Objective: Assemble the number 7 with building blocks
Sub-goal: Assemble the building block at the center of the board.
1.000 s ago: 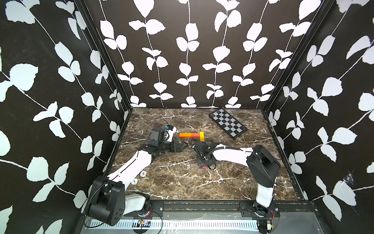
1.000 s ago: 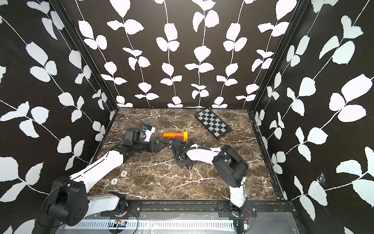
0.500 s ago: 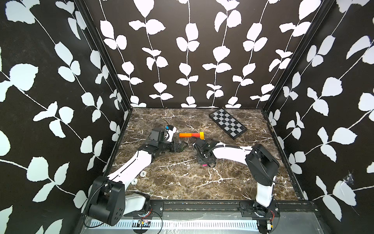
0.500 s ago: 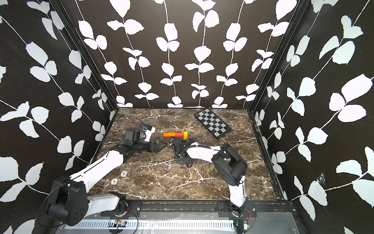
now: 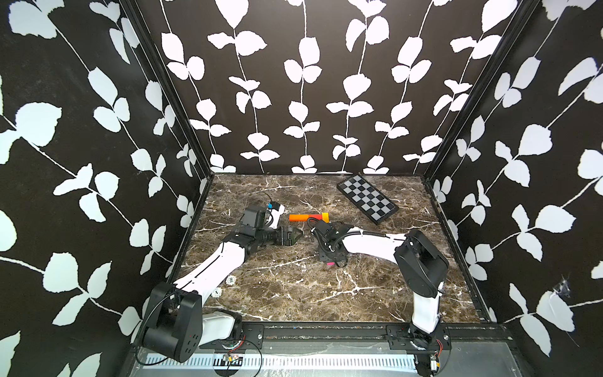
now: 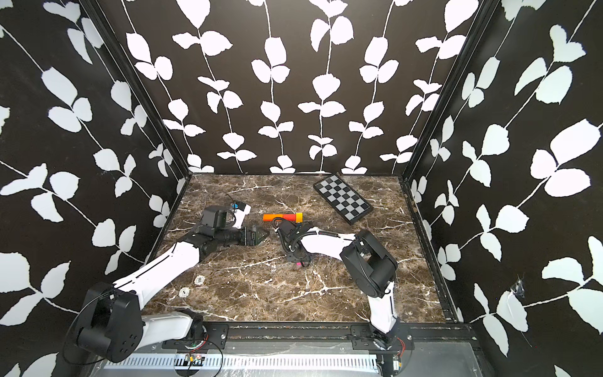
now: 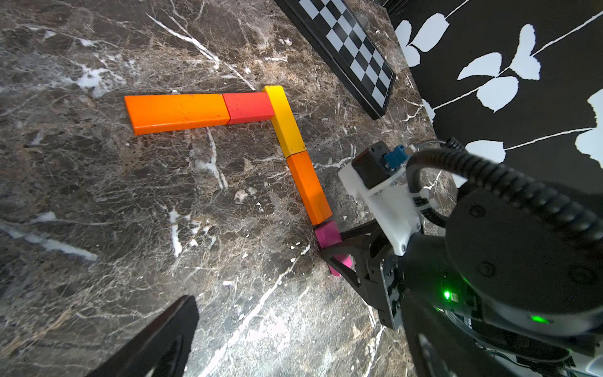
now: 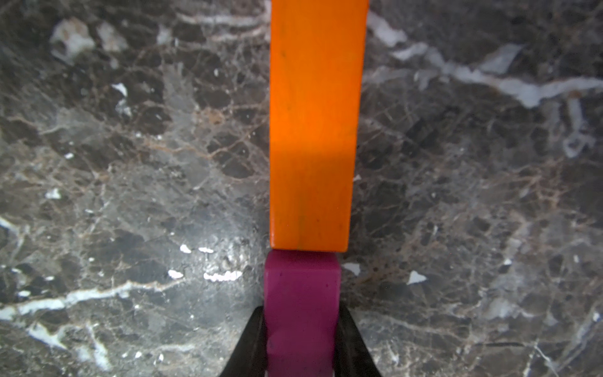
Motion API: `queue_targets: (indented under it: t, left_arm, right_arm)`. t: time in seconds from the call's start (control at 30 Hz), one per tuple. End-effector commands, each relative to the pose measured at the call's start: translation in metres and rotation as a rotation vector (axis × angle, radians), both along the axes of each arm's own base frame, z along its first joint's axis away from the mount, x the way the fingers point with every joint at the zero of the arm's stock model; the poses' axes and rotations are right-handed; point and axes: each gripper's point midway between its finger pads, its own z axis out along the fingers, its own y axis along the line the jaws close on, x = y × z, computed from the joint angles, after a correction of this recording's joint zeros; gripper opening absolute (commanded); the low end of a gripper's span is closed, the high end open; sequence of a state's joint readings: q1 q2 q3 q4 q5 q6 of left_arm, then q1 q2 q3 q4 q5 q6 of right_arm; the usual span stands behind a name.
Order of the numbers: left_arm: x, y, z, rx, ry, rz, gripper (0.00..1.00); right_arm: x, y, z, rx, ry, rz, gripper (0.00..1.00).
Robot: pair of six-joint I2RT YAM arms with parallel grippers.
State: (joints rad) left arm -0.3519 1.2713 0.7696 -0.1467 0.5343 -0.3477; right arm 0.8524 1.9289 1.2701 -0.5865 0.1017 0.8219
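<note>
**Item:** number 7 [image 7: 287, 130], lying flat mid-surface on the marble surface [image 5: 293, 293]; checkered board [image 5: 367, 199] well apart.
**Top bar:** orange block [image 7: 176, 112] butted against red-orange block [image 7: 249, 107].
**Stem:** yellow block [image 7: 283, 117], second orange block [image 7: 310, 187] and pink block [image 8: 301, 287], end to end, with pink touching orange.
**Right pincer** [image 8: 301, 315]: clenched on the pink block.
**Left pincer** [image 5: 295, 235]: released, empty, near the figure.
**Status:** all five blocks appear in place. Judged remaining: let go of the pink block and withdraw without nudging the stem.

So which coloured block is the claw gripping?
The pink block, the only pink one: the right gripper pinches its sides. All others lie untouched.
</note>
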Motion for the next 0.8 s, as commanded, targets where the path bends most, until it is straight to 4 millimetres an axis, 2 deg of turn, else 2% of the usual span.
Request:
queue_targets:
  t: [0.0,0.77]
  left_arm:
    - [0.0022,-0.0008,0.0047,0.004,-0.017,-0.007,0.99]
    - [0.0023,0.0013,0.0053,0.014,-0.022,0.002,0.99]
  right_arm:
    - [0.0008,-0.0168,-0.0171,-0.073,0.023,-0.022,0.19]
    - [0.0031,-0.0176,-0.0197,-0.091,0.035,-0.004,0.20]
